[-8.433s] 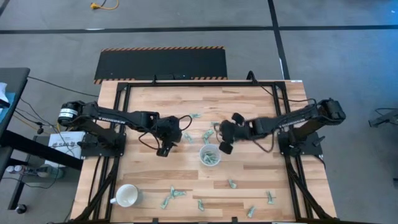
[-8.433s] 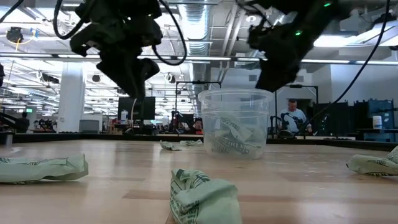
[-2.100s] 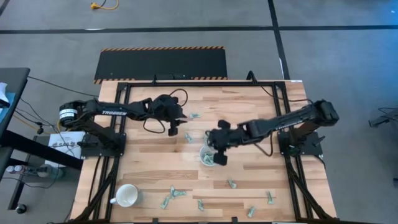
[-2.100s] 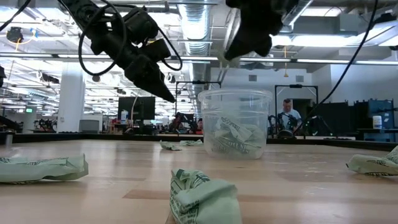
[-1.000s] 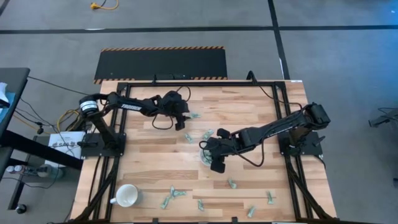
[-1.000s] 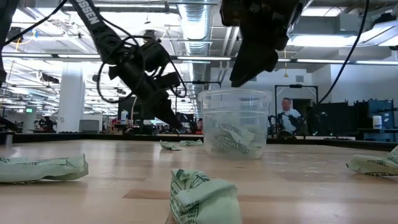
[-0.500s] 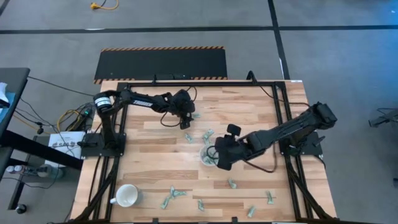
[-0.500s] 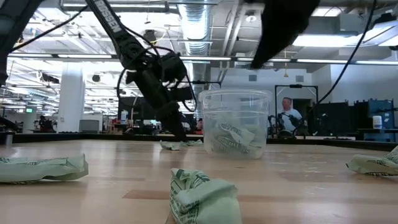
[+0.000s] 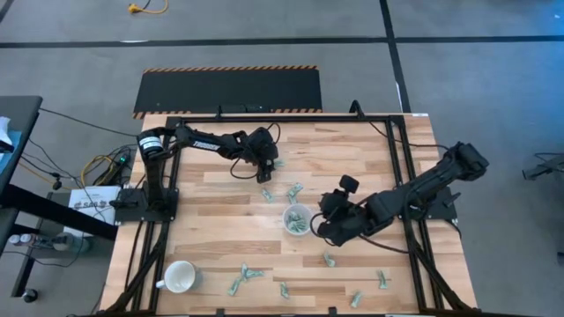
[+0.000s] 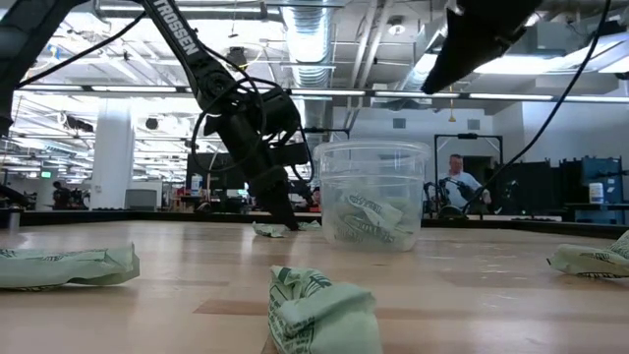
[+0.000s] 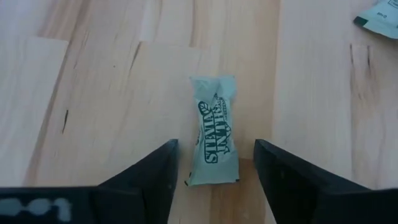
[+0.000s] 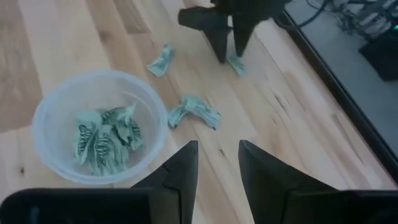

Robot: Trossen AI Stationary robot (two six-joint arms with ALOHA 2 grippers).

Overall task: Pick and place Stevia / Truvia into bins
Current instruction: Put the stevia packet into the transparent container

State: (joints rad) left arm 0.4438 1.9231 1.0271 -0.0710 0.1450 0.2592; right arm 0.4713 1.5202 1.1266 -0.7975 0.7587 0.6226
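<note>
Pale green and flat, one Stevia sachet point(image 11: 213, 131) lies on the wooden surface point(image 9: 229, 224) directly between the spread fingertips of the left gripper point(image 9: 266, 175), near the far edge of the surface. In the left wrist view its long axis runs along the line of the fingers, so the jaws stand wide on either side of its two long edges, apart from the paper and not yet closed on it. That looks a fair line-up: closing should pinch the sachet across its short width, provided the tips are low enough to catch it, which I cannot tell.

Nearer the middle stands the clear plastic cup point(image 9: 297, 220), already holding several sachets point(image 12: 106, 138). The right gripper point(image 9: 328, 231) hovers just beside the cup, jaws narrowly parted and empty. More loose sachets point(image 9: 246, 275) lie scattered toward the near edge, beside a white mug point(image 9: 179, 277).
</note>
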